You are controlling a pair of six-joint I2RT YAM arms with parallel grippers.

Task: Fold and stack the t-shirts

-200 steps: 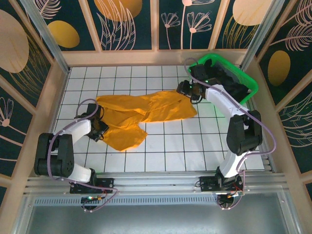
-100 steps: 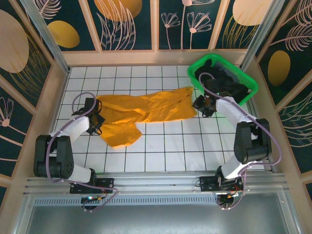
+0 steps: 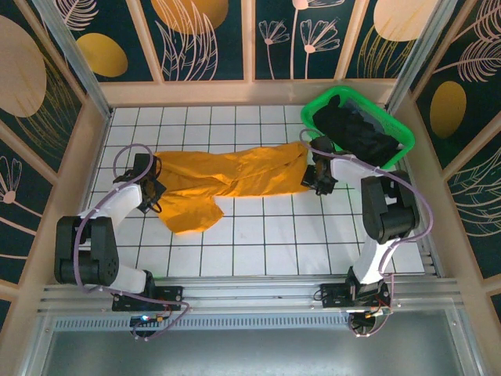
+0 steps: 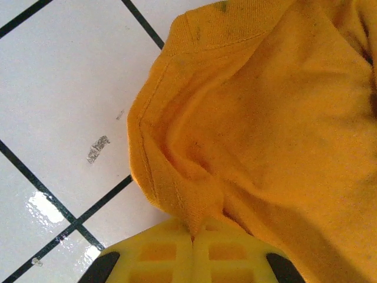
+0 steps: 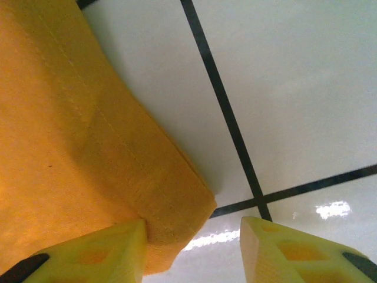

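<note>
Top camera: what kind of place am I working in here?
Probably a staged robot test cell, not a home: white gridded table, printed leaf panels walling it in, orange shirt beside a green basket.

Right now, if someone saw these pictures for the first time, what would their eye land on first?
The orange-yellow t-shirt, lying crumpled across the middle of the white grid table, stands out most. The left fingers are shut on its left edge, and the right fingers stand open at its right corner. At the far right, a green basket holds black t-shirts.
</note>
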